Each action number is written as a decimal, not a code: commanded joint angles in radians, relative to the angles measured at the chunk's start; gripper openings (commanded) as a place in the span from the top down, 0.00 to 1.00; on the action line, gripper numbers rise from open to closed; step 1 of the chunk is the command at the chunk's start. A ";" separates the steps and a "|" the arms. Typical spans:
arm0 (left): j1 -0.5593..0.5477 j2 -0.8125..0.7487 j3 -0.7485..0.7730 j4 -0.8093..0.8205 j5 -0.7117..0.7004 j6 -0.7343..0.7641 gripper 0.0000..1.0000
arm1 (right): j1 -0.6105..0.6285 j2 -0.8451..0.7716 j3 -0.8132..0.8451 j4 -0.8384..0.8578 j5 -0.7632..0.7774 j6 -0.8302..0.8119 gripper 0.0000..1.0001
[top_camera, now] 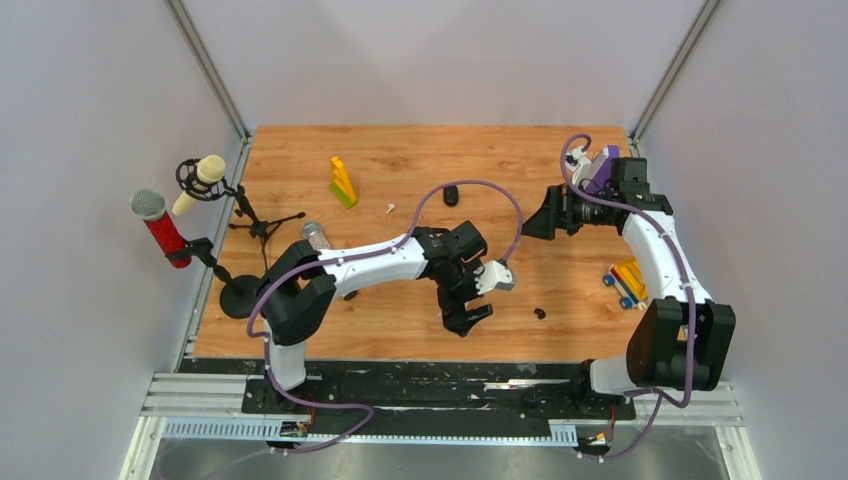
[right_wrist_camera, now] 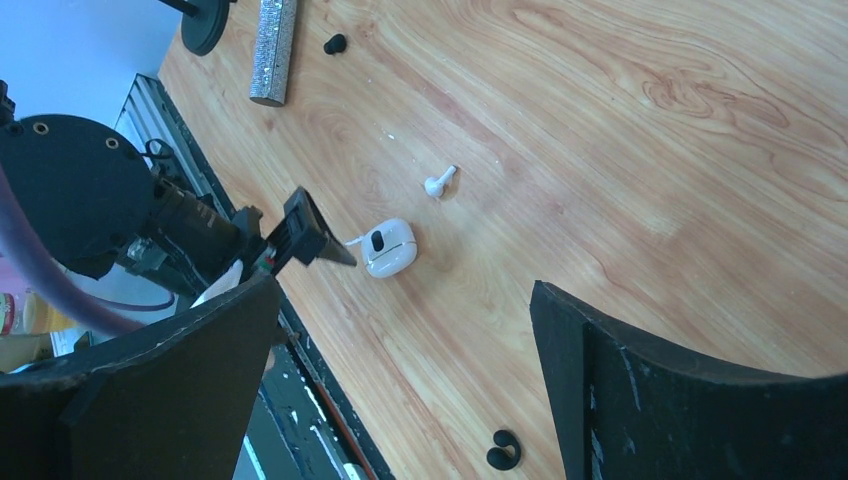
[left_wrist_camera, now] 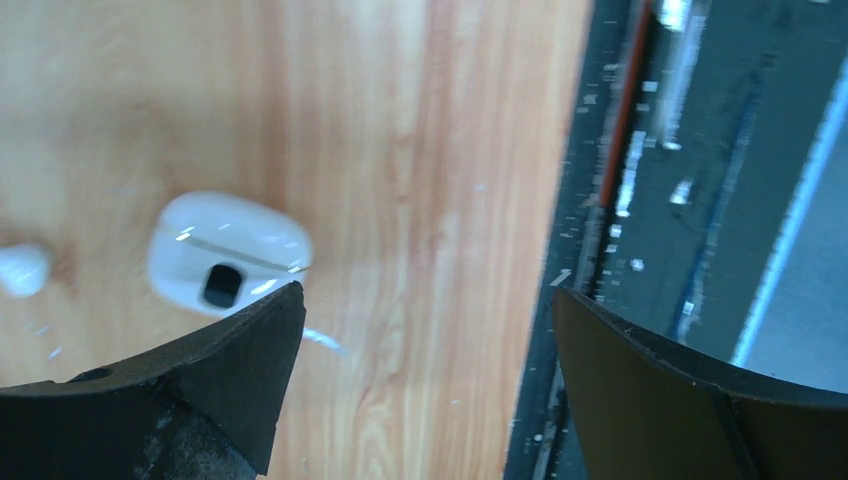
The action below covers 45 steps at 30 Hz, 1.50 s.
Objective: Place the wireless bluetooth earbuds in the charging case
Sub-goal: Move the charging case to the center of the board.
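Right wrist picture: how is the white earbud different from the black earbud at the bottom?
The white earbud has a short stem; the black earbud is a rounded curl with none. The white earbud lies close to the white case; the black earbud lies well away from it. Both are tiny and lie loose on the wooden table, outside any case.

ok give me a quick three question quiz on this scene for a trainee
1. True or false: the left claw grips the white case.
2. What lies nearest the white case? A white earbud; B toy car; C yellow block.
3. What colour is the other case, farther up the table?
Key: 1 false, the claw stands open beside it; 2 A; 3 black.
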 commanded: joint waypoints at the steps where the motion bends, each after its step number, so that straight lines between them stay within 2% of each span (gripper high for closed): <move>1: 0.030 -0.050 -0.016 0.075 -0.208 -0.064 0.00 | -0.011 -0.027 0.017 -0.005 -0.038 -0.039 0.00; 11: 0.049 0.019 -0.017 0.080 -0.222 -0.101 0.00 | -0.030 -0.009 0.013 -0.005 -0.064 -0.034 0.00; 21: 0.049 0.113 0.011 0.023 -0.034 -0.112 0.00 | -0.060 -0.022 0.018 -0.004 -0.076 -0.028 0.00; 27: 0.032 0.111 0.037 0.005 0.070 -0.110 0.00 | -0.085 -0.018 0.024 -0.006 -0.097 -0.023 0.00; 35: 0.001 0.110 0.053 -0.010 0.099 -0.101 0.00 | -0.108 -0.022 0.027 -0.019 -0.106 -0.028 0.00; 39: -0.003 0.092 0.070 0.006 0.141 -0.094 0.00 | -0.118 -0.026 0.029 -0.019 -0.114 -0.028 0.00; 45: -0.005 0.072 0.081 0.055 0.127 -0.097 0.00 | -0.124 -0.024 0.029 -0.034 -0.119 -0.037 0.00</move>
